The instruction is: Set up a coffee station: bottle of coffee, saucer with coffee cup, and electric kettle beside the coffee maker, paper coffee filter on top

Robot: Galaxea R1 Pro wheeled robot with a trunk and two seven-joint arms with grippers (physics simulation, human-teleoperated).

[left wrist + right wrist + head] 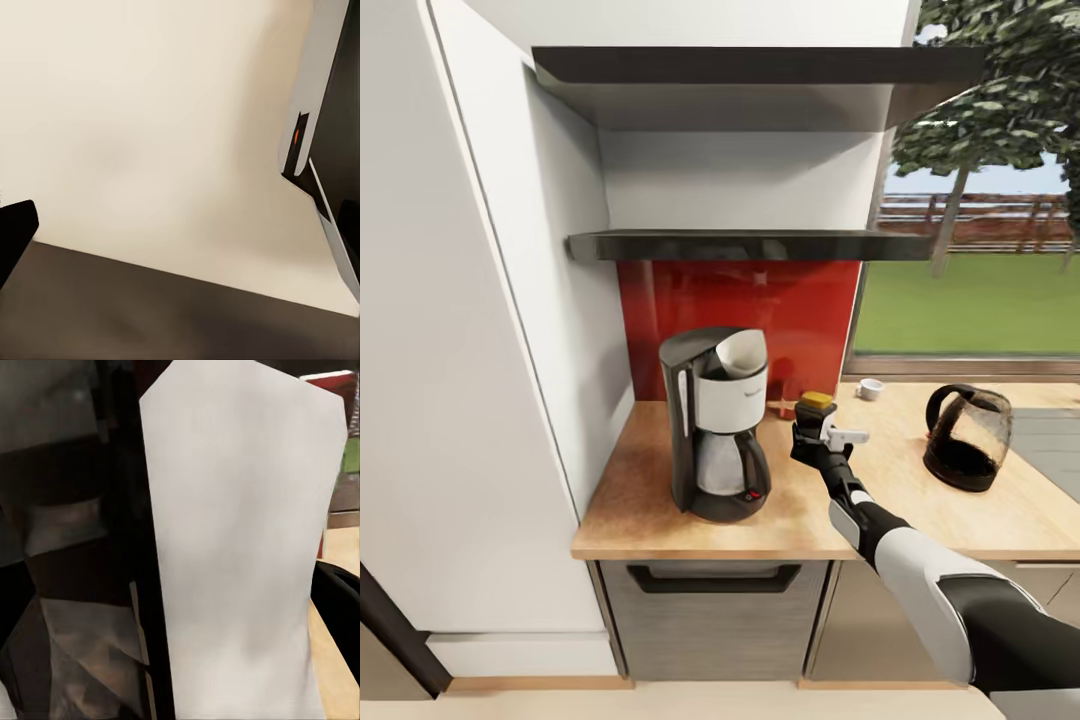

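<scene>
The coffee maker (pixel 715 425) stands on the kitchen countertop (pixel 650 510) near its left end, with the white paper coffee filter (pixel 742 353) sitting in its top. Just right of it my right gripper (pixel 815 420) is shut on the bottle of coffee (pixel 817 401), amber top upward. In the right wrist view the bottle's white label (pixel 240 547) is very close, with a black finger (pixel 339 611) beside it. I cannot tell whether the bottle touches the counter. The coffee cup (pixel 870 388) stands by the window. The electric kettle (pixel 967 436) is at the right. The saucer is out of view.
Two dark shelves (pixel 750 244) hang over the counter against a white wall, above a red backsplash (pixel 800 310). A tall white panel (pixel 470 350) borders the counter's left end. A small tan item (pixel 787 404) sits behind the bottle. The left wrist view looks at a pale surface with a black fingertip (pixel 13 238) at the edge.
</scene>
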